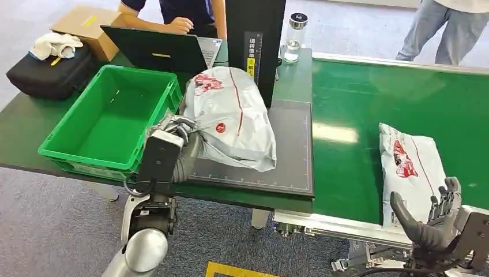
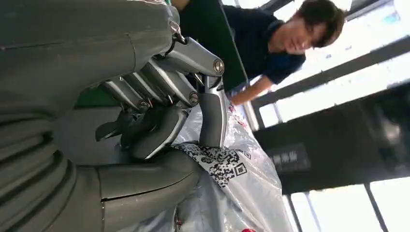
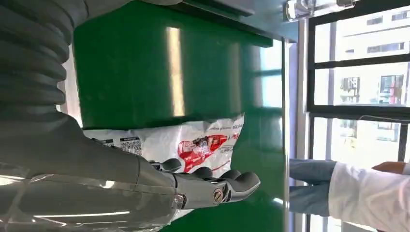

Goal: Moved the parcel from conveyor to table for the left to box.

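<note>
Already the left hand grips the grey parcel on the dark scale pad, the green crate lying just beside it on the hand's outer side, while the right hand hovers open-fingered at the near end of the second parcel on the conveyor.

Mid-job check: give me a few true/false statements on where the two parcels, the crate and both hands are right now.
1. The left hand grips the grey parcel on the dark mat. True.
2. The green crate already holds a parcel. False: nothing lies in it.
3. A white parcel lies on the conveyor belt. True.
4. The right hand has lifted the white parcel. False: it is open at the parcel's near end, and the parcel lies flat.
5. The bottle stands inside the crate. False: it stands on the table beside the black post.
</note>
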{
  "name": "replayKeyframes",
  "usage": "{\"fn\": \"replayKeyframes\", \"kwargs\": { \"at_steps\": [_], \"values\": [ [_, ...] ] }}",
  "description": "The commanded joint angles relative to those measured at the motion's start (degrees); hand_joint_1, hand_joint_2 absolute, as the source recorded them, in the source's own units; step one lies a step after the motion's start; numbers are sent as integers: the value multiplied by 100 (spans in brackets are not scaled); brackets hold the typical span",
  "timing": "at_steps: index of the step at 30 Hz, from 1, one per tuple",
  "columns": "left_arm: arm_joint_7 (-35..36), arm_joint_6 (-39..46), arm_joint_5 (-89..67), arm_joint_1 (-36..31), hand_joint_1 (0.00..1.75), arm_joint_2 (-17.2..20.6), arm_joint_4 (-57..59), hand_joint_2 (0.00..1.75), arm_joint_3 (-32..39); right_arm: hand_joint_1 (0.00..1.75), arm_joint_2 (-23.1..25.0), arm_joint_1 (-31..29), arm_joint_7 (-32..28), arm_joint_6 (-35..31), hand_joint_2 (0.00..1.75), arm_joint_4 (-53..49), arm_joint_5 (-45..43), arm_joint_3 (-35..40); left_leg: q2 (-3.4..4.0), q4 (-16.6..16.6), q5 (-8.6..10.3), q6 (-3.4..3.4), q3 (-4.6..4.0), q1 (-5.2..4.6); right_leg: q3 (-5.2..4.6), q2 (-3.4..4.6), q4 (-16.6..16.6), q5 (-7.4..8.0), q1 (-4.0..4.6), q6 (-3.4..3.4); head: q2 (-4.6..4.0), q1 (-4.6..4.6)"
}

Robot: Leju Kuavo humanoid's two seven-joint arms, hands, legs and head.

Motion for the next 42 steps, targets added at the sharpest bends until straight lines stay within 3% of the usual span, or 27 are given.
{"fn": "replayKeyframes", "kwargs": {
  "at_steps": [1,9,27,42],
  "values": [
    [115,116,-188,52,175,272,-231,175,728,0,415,322,-23,251,175,-385,-35,-602,-9,-16,-7,-5,37,-1,35,-8,-9,-12,0,-11,0,0],
    [237,414,-298,-17,175,318,200,175,1443,0,600,295,-58,555,175,-416,76,-785,-3,-15,-6,-7,29,-1,25,-3,-8,-10,-1,-11,0,2],
    [124,849,-366,509,175,312,-104,175,2748,0,463,174,-56,420,175,-248,112,-550,13,-15,-14,-6,37,1,31,14,-10,-13,1,-12,0,2],
    [399,346,-844,16,175,219,778,175,2738,0,284,132,-76,347,175,-146,24,-427,-5,-10,-6,-3,20,0,22,-6,-8,-10,0,-6,0,2]
  ]
}}
